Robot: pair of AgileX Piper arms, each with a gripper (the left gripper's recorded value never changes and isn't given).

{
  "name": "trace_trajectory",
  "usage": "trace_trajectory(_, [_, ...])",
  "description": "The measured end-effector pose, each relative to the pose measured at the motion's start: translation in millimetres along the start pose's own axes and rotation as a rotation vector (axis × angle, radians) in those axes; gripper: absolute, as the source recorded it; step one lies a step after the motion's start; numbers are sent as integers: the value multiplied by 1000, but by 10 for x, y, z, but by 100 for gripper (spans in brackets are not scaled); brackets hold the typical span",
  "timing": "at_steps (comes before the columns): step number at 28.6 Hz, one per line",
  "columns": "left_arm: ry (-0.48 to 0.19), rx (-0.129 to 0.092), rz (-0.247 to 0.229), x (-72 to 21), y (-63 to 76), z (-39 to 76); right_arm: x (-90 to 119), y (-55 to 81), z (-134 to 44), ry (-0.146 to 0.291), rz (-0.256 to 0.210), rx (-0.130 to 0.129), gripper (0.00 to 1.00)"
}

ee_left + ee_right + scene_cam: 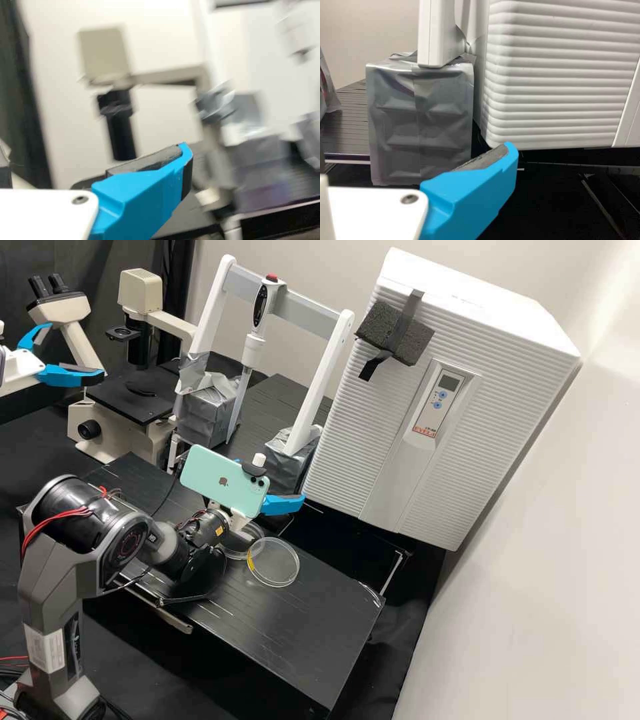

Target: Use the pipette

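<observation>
Left wrist view is all smear: the beige microscope [102,52] and what may be the grey-taped block [240,115] melt into streaks. From the high view, the left hand [57,359] is clipped at the picture's edge. The right hand [283,504] sits mostly tucked behind the mint-green phone [223,480]. The dark arm [167,550] covers part of a clear round dish [237,548].
</observation>
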Motion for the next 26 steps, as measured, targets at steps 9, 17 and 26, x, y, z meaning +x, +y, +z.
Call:
trace_trajectory(9, [-172,-34,87,-81,267,450,0,0,0,0,0,0,100])
trace_trajectory(17, [-198,-40,105,-140,323,511,-39,38,-39,10,6,-1,100])
trace_trajectory(26, [-208,-43,103,-160,319,535,-315,392,-551,210,86,51,100])
